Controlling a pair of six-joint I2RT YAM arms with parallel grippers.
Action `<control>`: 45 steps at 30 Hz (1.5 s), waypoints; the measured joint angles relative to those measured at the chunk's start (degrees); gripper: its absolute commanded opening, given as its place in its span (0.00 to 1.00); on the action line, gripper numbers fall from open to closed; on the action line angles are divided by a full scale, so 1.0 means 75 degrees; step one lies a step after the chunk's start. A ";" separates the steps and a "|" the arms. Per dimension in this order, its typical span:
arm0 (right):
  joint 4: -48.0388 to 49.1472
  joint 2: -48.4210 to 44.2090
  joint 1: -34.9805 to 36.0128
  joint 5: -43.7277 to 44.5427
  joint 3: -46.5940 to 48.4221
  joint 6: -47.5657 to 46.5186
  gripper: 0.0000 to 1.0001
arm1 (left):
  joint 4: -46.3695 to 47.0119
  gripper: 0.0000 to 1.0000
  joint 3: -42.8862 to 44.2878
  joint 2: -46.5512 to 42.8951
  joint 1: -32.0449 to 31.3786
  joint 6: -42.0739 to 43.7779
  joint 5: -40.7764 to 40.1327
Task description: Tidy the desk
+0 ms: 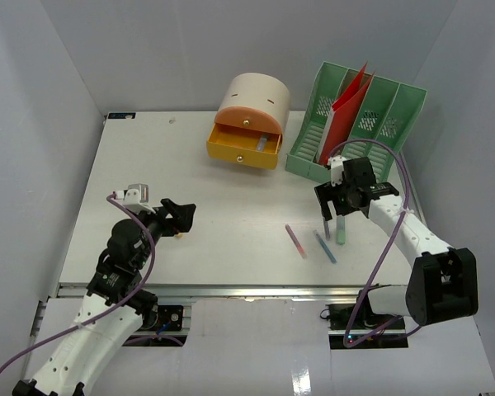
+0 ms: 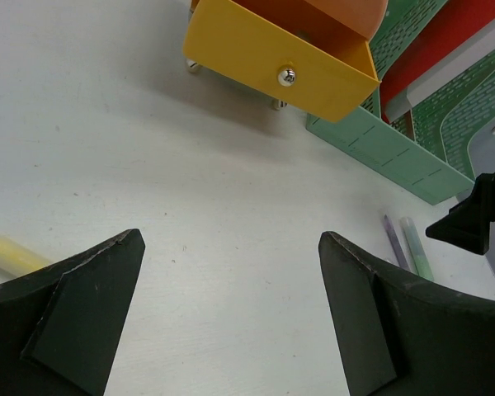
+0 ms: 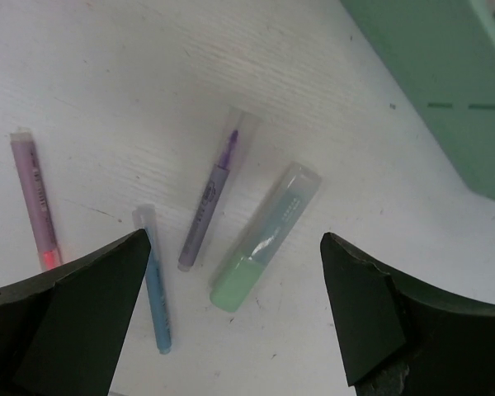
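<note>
Desk (image 1: 148, 157) spans frame centre. Loose at lower right: pink pen (image 3: 37, 202), blue pen (image 3: 155, 285), purple pen (image 3: 210, 206), green highlighter (image 3: 264, 235). Yellow drawer (image 1: 244, 148) open, upper centre. Right gripper (image 3: 231, 318) wide, empty, over pens. Left gripper (image 2: 231, 309) wide, empty. Sorting looks mostly undone.

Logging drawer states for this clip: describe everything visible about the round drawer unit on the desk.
The drawer unit has a cream, plastic-looking body with a rounded top. Its lower yellow-orange drawer is pulled open, showing a shiny round knob; the upper one is shut. It stands upright on short feet far back on the desk, just left of the green file rack. Nothing grips it.
</note>
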 measured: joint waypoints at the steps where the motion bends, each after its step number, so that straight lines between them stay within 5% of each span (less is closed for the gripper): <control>1: -0.0020 0.0005 0.0000 0.0180 -0.0105 0.0143 0.87 | -0.0044 0.98 0.0000 -0.0053 0.0000 -0.0008 -0.0020; 13: 0.0281 0.1038 -0.1164 0.0485 -0.0608 0.0916 0.54 | -0.0327 0.98 0.0000 -0.0581 0.0000 -0.0176 -0.0213; 26: 0.0529 0.1654 -0.1225 -0.0253 -0.0653 0.1098 0.61 | -0.0422 0.98 -0.0003 -0.0702 0.0000 -0.0291 -0.0293; 40: 0.0779 0.1743 -0.1291 -0.0242 -0.0630 0.0943 0.11 | -0.0567 0.98 -0.0218 -0.0692 0.0000 -0.0718 -0.0333; 45: 0.0796 0.0984 -0.1290 -0.0736 -0.0756 0.0114 0.08 | -0.0778 0.98 -0.0454 -0.0406 0.0000 -0.1323 -0.0338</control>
